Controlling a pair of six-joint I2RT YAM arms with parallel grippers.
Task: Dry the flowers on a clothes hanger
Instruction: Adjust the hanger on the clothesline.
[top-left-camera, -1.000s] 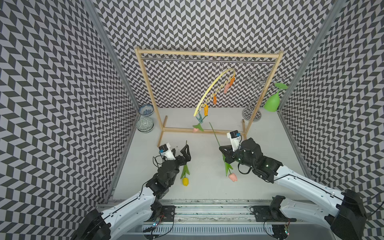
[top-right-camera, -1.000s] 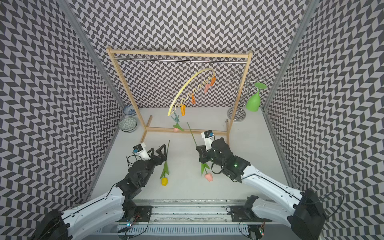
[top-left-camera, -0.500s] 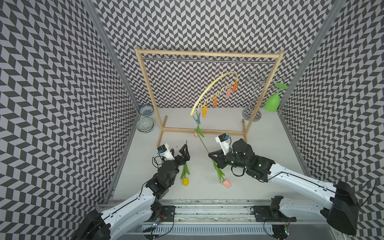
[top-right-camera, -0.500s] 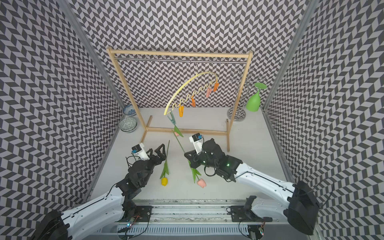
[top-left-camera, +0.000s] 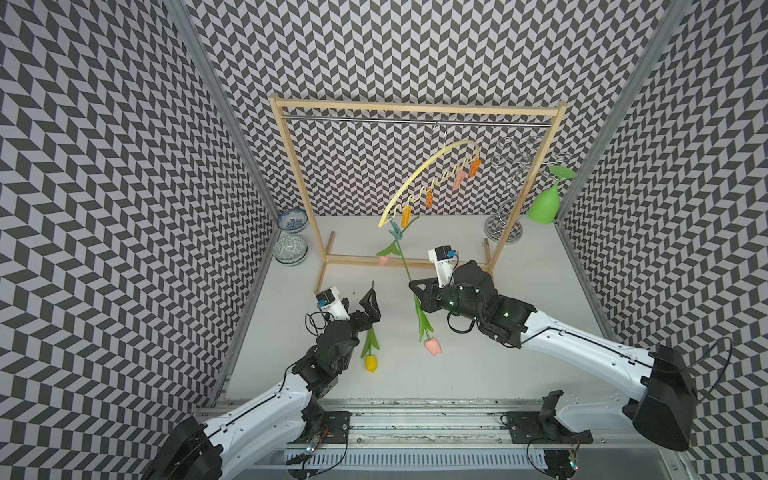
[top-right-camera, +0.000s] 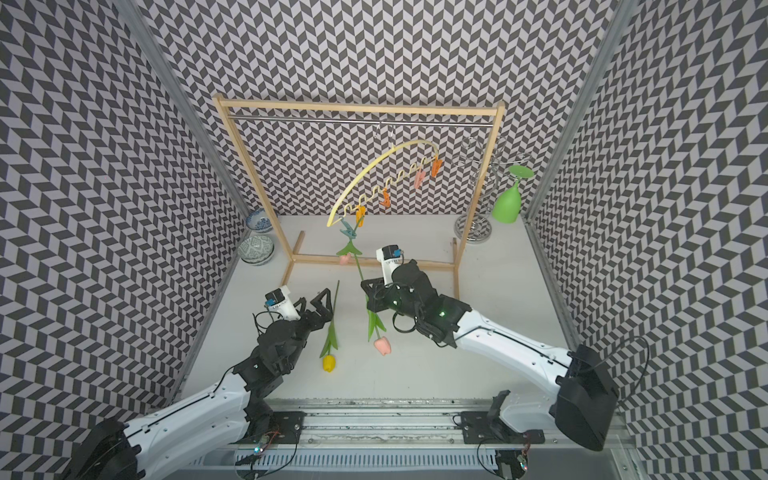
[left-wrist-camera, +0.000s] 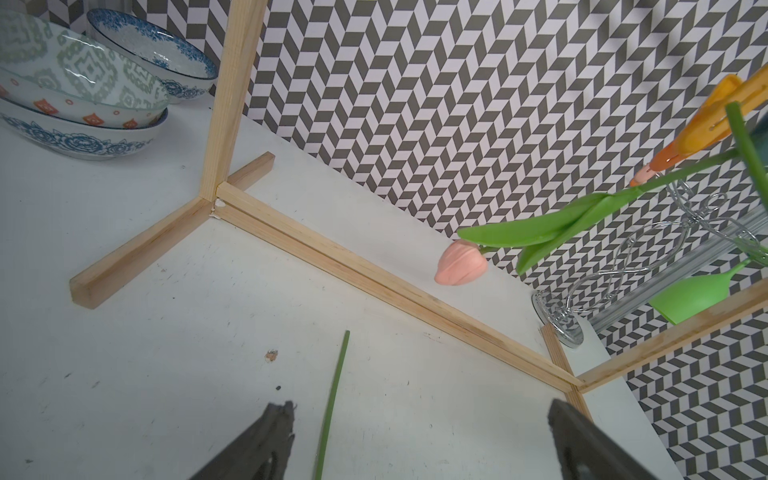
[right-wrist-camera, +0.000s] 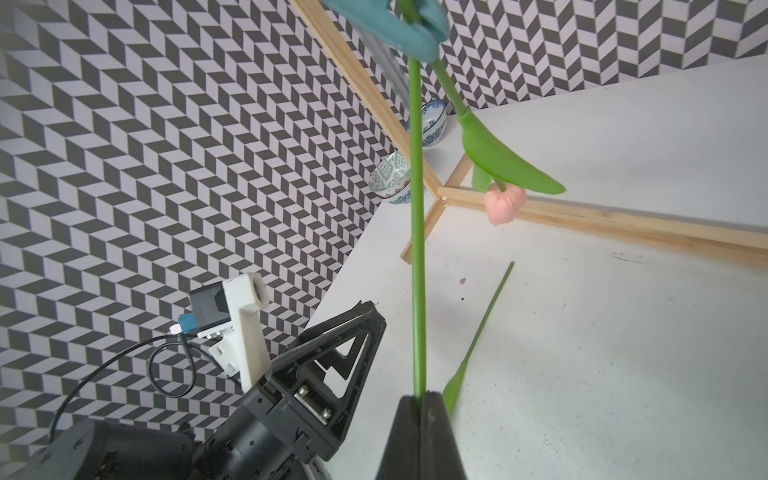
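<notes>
**Item: the flowers, three artificial tulips.**

- Held pink tulip (top-left-camera: 432, 345): we list it head down above the bench (top-left-camera: 478, 374). The right end effector (right-wrist-camera: 419, 401) is closed on its bare stem just above the leaves. The stem's top end reaches the blue clothespin (top-left-camera: 396, 230) at the low end of the clothes hanger (top-left-camera: 416, 176). We cannot tell whether the pin has bitten.
- Hung pink tulip (top-left-camera: 383, 259): it dangles from the same low end, bloom down, just beside the held stem. We cannot tell which pin carries it.
- Yellow tulip (top-left-camera: 371, 363): it lies flat on the bench, its stem running close by the left end effector (left-wrist-camera: 417, 419), which is spread wide and holds nothing.

**Handling, as we judge it.** The tulips look very light, with the bloom the heavy end. The stem is thin, smooth and springy, so it is likely to twist or slide between flat pads. We would take hold on bare stem between leaves and tip, leaving the tip free for a pin. Blooms and leaves look soft, so we would spare them.

**Support.** The hanger hangs tilted from the wooden rack (top-left-camera: 415, 109) by its hook, so we expect it to swing under any push.
</notes>
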